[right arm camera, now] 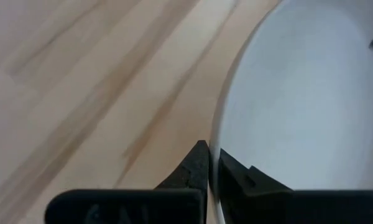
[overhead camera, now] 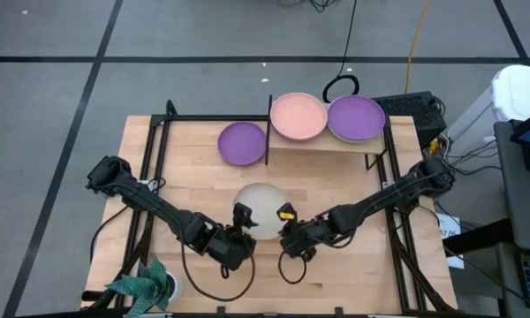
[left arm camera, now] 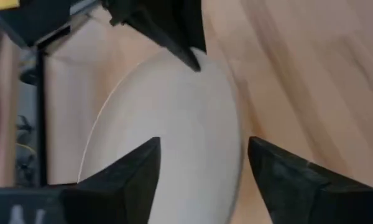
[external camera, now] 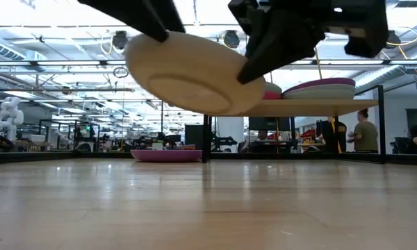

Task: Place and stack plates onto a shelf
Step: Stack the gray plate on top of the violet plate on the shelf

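A beige plate (overhead camera: 261,205) (external camera: 194,73) hangs tilted in the air above the middle of the tabletop. My right gripper (overhead camera: 289,231) (right arm camera: 211,163) is shut on its right rim. My left gripper (overhead camera: 239,228) (left arm camera: 202,168) is open at the plate's left rim, with one finger over the plate and one beyond its edge. On the raised shelf (overhead camera: 322,144) (external camera: 313,106) a peach plate (overhead camera: 299,116) sits beside a purple plate (overhead camera: 355,117) that tops a stack (external camera: 320,88). Another purple plate (overhead camera: 242,142) (external camera: 165,155) lies flat on the table left of the shelf. My right gripper pinches the beige plate's right rim (right arm camera: 219,140) between its two fingers, one on the upper face and one beneath, coming slanted downward from the table's right. The plate is lifted clear of the table and tilted. My left gripper stands open at the left rim (left arm camera: 233,124); I cannot tell whether it touches.
The shelf's black upright (overhead camera: 269,128) stands between the lone purple plate and the peach plate. A green plant (overhead camera: 146,287) sits at the table's near left corner. Black frame rails (overhead camera: 155,150) run along the table's left and right sides. Bare wood (external camera: 208,208) lies under the held plate.
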Robot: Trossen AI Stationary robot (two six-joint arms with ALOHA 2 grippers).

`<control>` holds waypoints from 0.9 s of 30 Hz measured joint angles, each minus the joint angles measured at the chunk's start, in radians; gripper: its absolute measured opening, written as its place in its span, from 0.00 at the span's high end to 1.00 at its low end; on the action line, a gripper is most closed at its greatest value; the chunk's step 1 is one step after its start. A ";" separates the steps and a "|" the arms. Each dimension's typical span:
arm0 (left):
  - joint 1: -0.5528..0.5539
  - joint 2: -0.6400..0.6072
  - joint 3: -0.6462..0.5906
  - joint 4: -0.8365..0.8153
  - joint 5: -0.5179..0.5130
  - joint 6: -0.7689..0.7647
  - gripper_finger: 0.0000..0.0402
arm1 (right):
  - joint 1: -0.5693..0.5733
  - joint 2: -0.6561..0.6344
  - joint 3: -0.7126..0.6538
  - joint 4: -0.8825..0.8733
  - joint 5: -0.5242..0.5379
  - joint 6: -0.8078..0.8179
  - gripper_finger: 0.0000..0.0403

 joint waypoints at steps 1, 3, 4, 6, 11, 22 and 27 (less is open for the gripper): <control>-0.002 0.000 0.000 0.008 -0.014 0.010 0.37 | -0.002 -0.014 0.000 -0.024 0.000 0.015 0.99; -0.013 0.000 -0.003 0.039 -0.048 0.029 0.35 | -0.002 -0.044 0.000 -0.059 0.000 0.040 0.99; -0.017 0.000 -0.003 0.049 -0.070 0.035 0.34 | -0.001 -0.060 0.000 -0.067 0.000 0.048 0.99; -0.028 0.000 -0.003 0.062 -0.122 0.036 0.34 | 0.000 -0.095 0.000 -0.110 -0.001 0.069 0.99; -0.043 0.000 -0.004 0.079 -0.208 -0.020 0.34 | -0.001 -0.176 0.000 -0.228 0.000 0.128 0.99; -0.044 0.000 -0.005 0.070 -0.210 -0.133 0.34 | -0.001 -0.305 0.035 -0.333 0.103 0.147 0.99; -0.039 0.000 -0.005 0.070 -0.211 -0.145 0.34 | -0.007 -0.314 0.114 -0.427 0.163 0.106 0.99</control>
